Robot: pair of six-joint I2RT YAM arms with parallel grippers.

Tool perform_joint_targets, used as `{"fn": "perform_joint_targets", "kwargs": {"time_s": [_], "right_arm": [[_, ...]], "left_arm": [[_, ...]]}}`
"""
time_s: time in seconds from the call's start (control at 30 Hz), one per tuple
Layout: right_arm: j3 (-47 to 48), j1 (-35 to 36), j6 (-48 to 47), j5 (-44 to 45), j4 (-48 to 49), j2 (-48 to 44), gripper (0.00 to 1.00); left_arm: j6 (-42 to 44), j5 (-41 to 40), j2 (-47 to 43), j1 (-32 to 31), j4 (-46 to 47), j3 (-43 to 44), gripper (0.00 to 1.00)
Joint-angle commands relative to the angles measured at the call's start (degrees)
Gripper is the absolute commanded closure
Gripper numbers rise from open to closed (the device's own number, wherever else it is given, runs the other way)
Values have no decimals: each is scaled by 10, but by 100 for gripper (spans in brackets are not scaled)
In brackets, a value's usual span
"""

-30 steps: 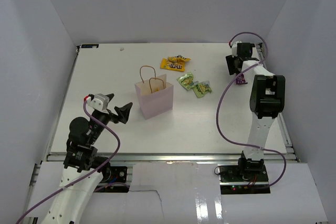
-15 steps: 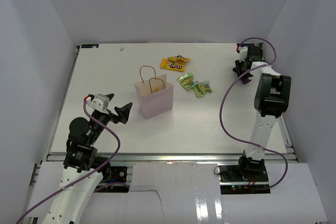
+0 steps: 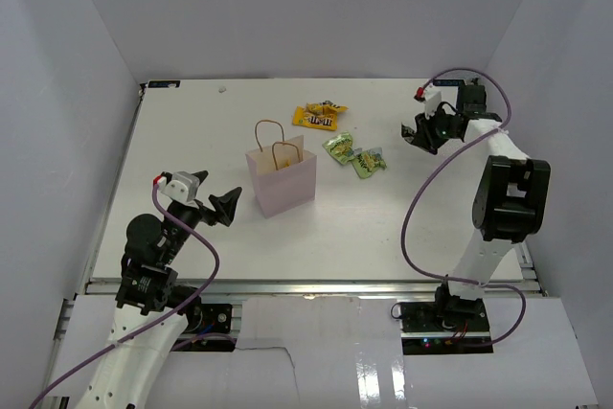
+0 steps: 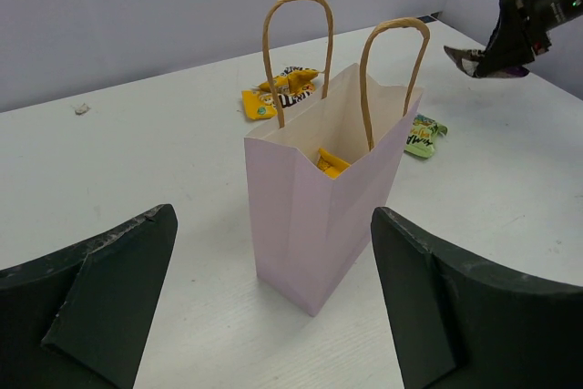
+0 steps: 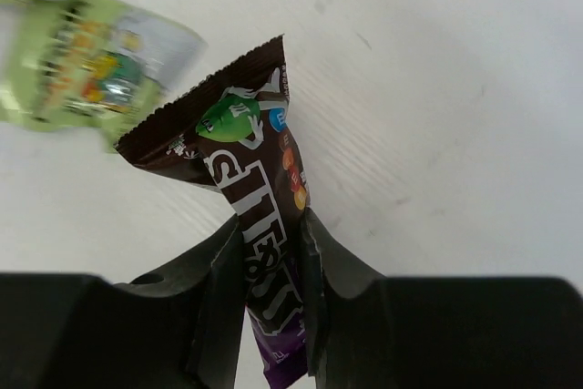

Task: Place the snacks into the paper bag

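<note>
The pale pink paper bag (image 3: 282, 177) stands upright mid-table; in the left wrist view (image 4: 323, 198) a yellow packet (image 4: 330, 162) lies inside it. My right gripper (image 3: 418, 135) is shut on a dark purple packet (image 5: 255, 179), held above the table at the far right. Two lime-green packets (image 3: 354, 154) lie between it and the bag; one shows blurred in the right wrist view (image 5: 86, 66). Yellow packets (image 3: 319, 116) lie behind the bag. My left gripper (image 3: 222, 208) is open and empty, just left of the bag.
White walls enclose the table on three sides. A small white speck (image 3: 222, 89) lies near the back edge. The right arm's purple cable (image 3: 421, 189) loops over the table's right side.
My right gripper, holding the purple packet, has swung from the far right edge leftward toward the green packets. The left arm and the bag have not moved.
</note>
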Motion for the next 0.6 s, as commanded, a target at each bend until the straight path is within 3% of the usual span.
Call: {"fn": "perform_joint_targets", "kwargs": {"time_s": [0.0, 0.1, 0.23, 0.5, 0.57], "right_arm": [[12, 44, -60, -142, -17, -90, 69], [33, 96, -64, -156, -45, -135, 69], [90, 221, -51, -127, -67, -162, 69], [313, 356, 13, -79, -108, -68, 69], [314, 374, 11, -81, -105, -61, 69]], "left_arm": [[6, 0, 0, -2, 6, -1, 2], [6, -2, 0, -2, 5, 0, 2], [6, -5, -1, -2, 4, -1, 2], [7, -14, -1, -2, 3, -1, 2], [7, -14, -2, -2, 3, -1, 2]]}}
